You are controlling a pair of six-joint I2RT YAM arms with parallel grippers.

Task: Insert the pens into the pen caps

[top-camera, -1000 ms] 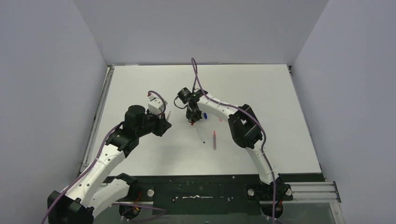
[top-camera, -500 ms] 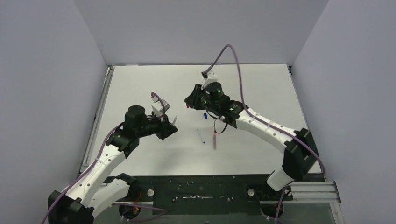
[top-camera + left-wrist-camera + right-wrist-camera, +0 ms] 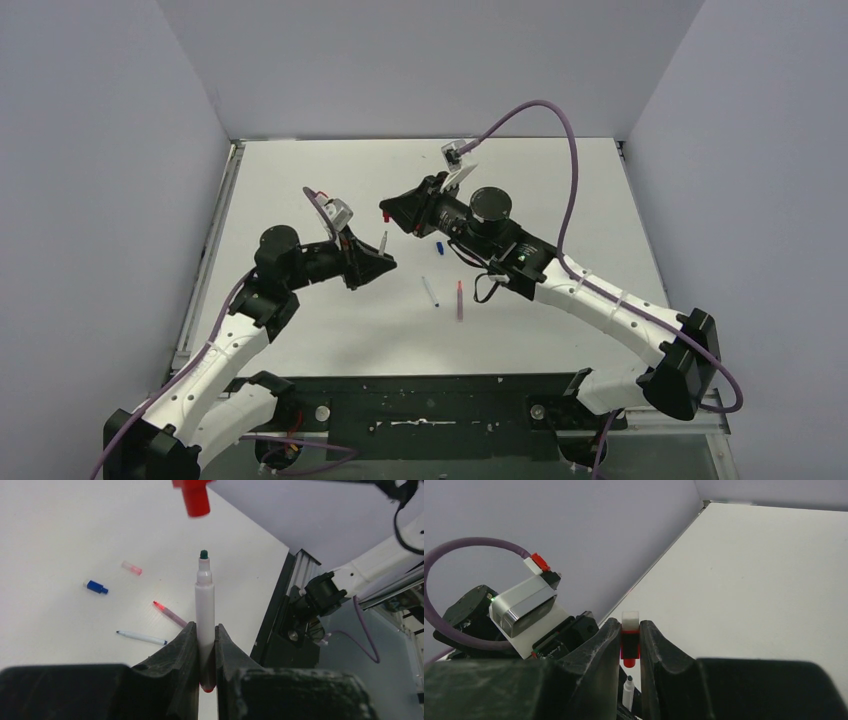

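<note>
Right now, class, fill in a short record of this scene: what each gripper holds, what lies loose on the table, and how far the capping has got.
left gripper: shut on the white pen, its tip pointing out past the fingers
right gripper: shut on the red cap
cap and tip: near each other in the air, apart, not joined
loose on the table: blue cap, pale pink cap, pinkish pen, blue-tipped pen
loose items: each lying apart from the others
pens capped: none
</note>
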